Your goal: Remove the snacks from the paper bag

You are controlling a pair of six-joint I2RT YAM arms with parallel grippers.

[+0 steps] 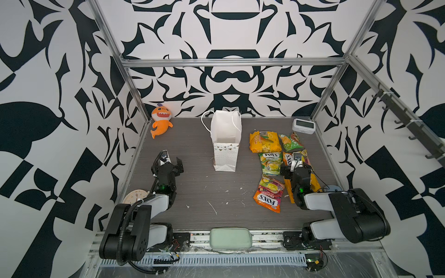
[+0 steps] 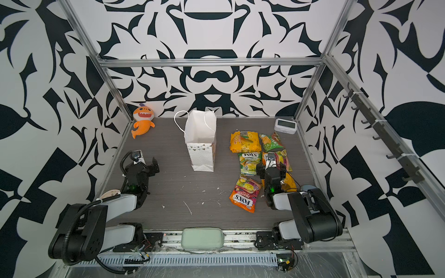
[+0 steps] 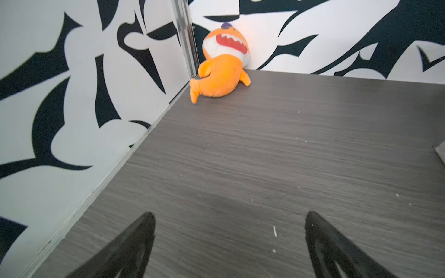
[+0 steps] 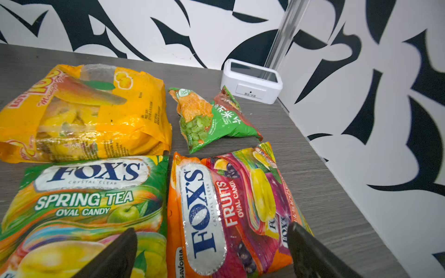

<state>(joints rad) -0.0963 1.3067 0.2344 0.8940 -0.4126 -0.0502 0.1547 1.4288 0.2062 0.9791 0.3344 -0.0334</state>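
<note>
— Where do we find the paper bag (image 1: 225, 156)?
— We see it standing upright on the table (image 1: 192, 187), just above the centre of both top views. Its mouth is open and shows white inner walls.
— And the snacks (image 2: 245, 144)?
— We see them lying flat on the table to the right of the bag, apart from it. A yellow packet (image 1: 265, 142) and a small green packet (image 1: 290, 142) lie highest in the frame. Below them a Spring Tea packet (image 1: 270, 163) lies beside a Fruits packet (image 4: 231, 211). Lower again there is a second Fruits packet (image 1: 268, 193). An orange-yellow packet (image 1: 316, 184) peeks out from under the right arm, mostly hidden.
— What do we make of the right hand (image 4: 212, 228)?
— Its jaws are spread wide and pinch nothing. In the right wrist view one tip sits over the Spring Tea packet and one over the Fruits packet. We cannot tell whether they touch the plastic.
— And the left hand (image 3: 230, 214)?
— Spread wide too, with only bare table between the jaws. In both top views it sits at the left of the table, well apart from the bag.
— Anything else we can name?
— A plush shark (image 1: 160, 120) leans in the table's upper left corner. A white clock (image 1: 304, 125) sits in the upper right corner, just beside the green packet.
</note>
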